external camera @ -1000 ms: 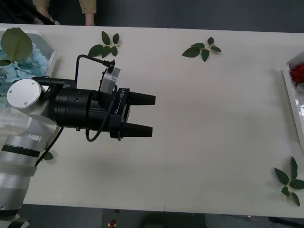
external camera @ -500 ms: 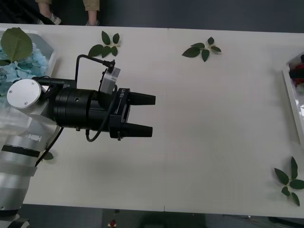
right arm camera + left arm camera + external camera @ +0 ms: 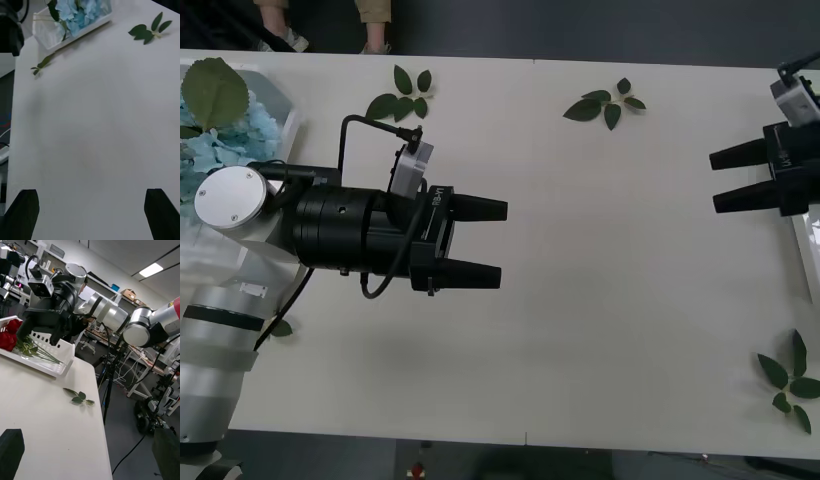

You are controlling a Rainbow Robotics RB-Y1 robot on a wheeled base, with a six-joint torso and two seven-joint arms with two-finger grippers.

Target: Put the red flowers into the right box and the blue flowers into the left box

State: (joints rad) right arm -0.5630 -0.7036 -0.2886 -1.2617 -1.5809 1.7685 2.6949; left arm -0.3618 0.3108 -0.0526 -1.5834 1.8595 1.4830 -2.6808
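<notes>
Both the left gripper (image 3: 488, 242) and right gripper (image 3: 726, 178) hover over the table (image 3: 600, 270), fingers spread, holding nothing.

table (image 3: 610, 270): smooth matt off-white
left box (image 3: 56, 33): translucent white plastic
right box (image 3: 56, 360): white slotted plastic

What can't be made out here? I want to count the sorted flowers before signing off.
- Blue flowers in the left box: front view, cut by the edge and hidden under the left arm.
- Red flowers in the right box: left wrist view, cut by the edge, right gripper in front.
</notes>
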